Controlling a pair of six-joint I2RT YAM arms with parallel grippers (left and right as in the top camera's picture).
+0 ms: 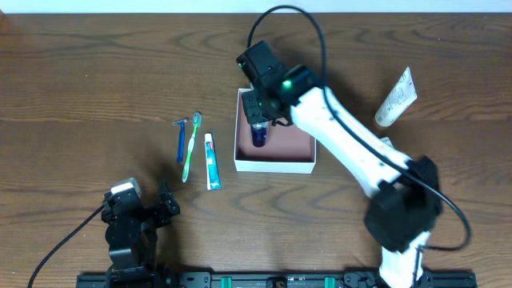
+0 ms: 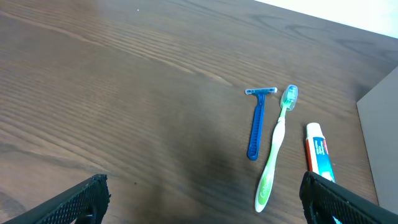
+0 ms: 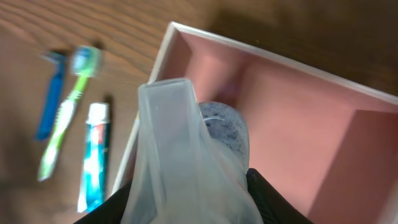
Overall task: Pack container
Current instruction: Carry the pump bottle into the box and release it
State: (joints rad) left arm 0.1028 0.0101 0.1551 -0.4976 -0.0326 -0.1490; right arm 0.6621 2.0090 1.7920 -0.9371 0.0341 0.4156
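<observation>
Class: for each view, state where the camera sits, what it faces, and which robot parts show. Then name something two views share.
Overhead: above the table, looking straight down; left arm and right arm show.
Left wrist: low on the left arm, facing razor and toothbrush; open fingers in bottom corners.
Right wrist: above the container, looking into it; bottle and fingers foremost.
Shared: toothbrush, all three.

Matt, seemingly cardboard container, wood-grain table
</observation>
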